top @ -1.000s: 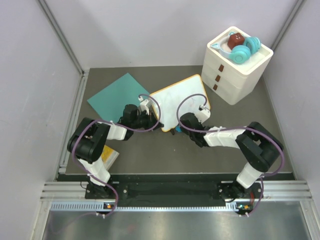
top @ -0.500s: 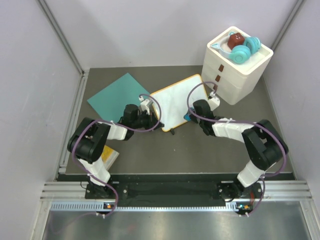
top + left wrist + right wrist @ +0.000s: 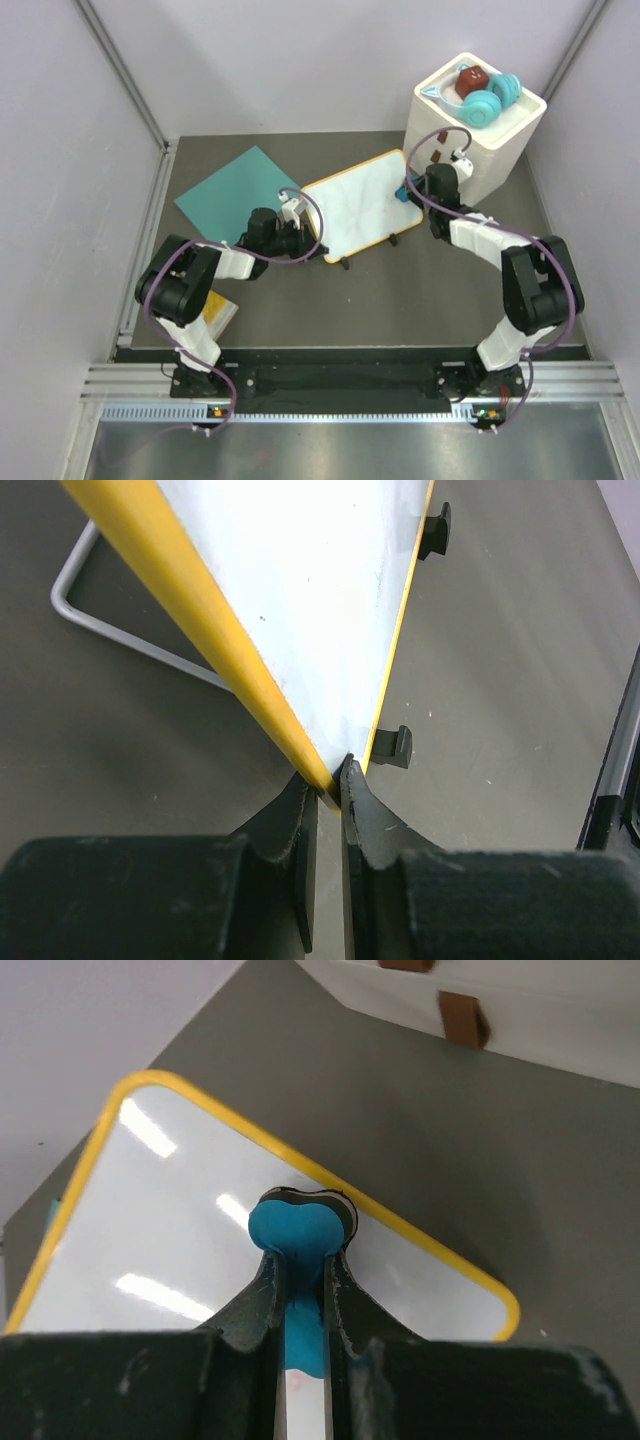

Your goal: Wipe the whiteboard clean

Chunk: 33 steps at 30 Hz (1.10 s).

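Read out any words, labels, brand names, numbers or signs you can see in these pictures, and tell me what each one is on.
No text can be read in any view.
The whiteboard has no writing, only faint smudges.
The white drawer unit has brown pulls and no label.
The blue eraser has no mark.
The yellow item beside the left arm is too small to tell if it has print.

My pincer (image 3: 300,1260) is clamped tight on a blue eraser (image 3: 295,1225) whose rounded, dark-edged head sits over the glossy whiteboard (image 3: 150,1230), just inside its yellow frame (image 3: 400,1225). The board is clean, with only streaks of reflected light. Beyond lies grey tabletop (image 3: 500,1140) and, at the top edge, a white drawer unit (image 3: 540,1000) with brown tabs (image 3: 462,1018).
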Available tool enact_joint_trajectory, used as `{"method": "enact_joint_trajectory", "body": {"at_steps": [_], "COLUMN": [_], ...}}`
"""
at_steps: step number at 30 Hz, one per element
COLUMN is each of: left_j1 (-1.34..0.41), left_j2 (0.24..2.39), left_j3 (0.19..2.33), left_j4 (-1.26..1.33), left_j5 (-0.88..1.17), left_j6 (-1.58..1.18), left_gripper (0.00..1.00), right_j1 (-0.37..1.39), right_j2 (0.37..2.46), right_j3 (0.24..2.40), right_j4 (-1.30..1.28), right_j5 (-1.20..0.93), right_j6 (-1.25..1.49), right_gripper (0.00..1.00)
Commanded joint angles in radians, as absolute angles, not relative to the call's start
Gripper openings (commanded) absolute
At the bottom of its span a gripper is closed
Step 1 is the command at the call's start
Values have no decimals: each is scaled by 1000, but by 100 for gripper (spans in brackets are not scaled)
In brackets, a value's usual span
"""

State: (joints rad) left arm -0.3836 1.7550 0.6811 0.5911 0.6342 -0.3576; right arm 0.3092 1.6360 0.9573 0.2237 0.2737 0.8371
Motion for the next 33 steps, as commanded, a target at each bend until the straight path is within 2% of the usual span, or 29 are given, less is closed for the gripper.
{"method": "enact_joint_trajectory", "body": {"at_steps": [1, 6, 21, 33], "left_j1": [-387, -387, -387, -387], "left_j2": [1804, 1807, 1804, 1802], "left_j3": [667, 669, 666, 664], "left_j4": [440, 440, 443, 445], "left_j5": [480, 477, 482, 483], "left_j6": [-233, -233, -232, -232], "left_gripper": [0, 0, 0, 0], "right_j1": [308, 339, 483, 512], "right_j2": [1664, 1697, 1720, 1669], "right_j3": [1058, 1056, 804, 647], "right_j4": [298, 307, 350, 371], "right_j5": [163, 117, 281, 340], "right_j6": [787, 805, 948, 1052], "right_gripper": [0, 0, 0, 0]}}
